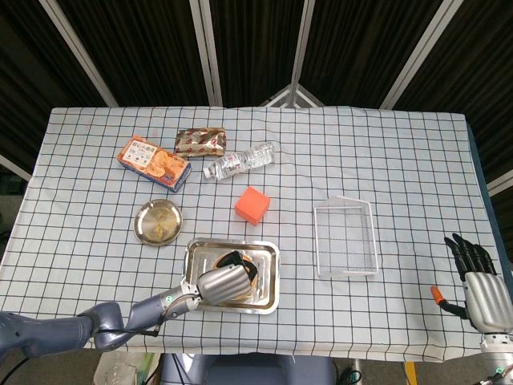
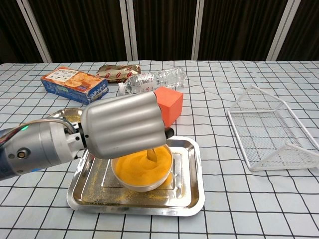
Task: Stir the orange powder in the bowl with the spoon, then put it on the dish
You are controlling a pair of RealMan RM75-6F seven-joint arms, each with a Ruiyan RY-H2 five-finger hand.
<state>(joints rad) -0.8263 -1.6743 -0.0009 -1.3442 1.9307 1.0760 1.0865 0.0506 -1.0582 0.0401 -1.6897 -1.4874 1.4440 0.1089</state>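
Orange powder (image 2: 139, 163) takes the spoon (image 2: 152, 154), left hand (image 2: 123, 125) gripping

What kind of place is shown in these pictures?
Probably a robot test or recording setup, not a kitchen: a table with a checked cloth, dark curtains behind it, and unrelated props such as a wire basket and an orange block.

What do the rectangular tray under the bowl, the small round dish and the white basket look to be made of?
The rectangular tray looks like polished stainless steel: mirror-bright rim with reflections, dusted with powder. The small round dish seems to be metal too, shiny with a warmer, brassy tint. The white basket appears to be thin wire mesh with a white coating, as the cloth shows through it.
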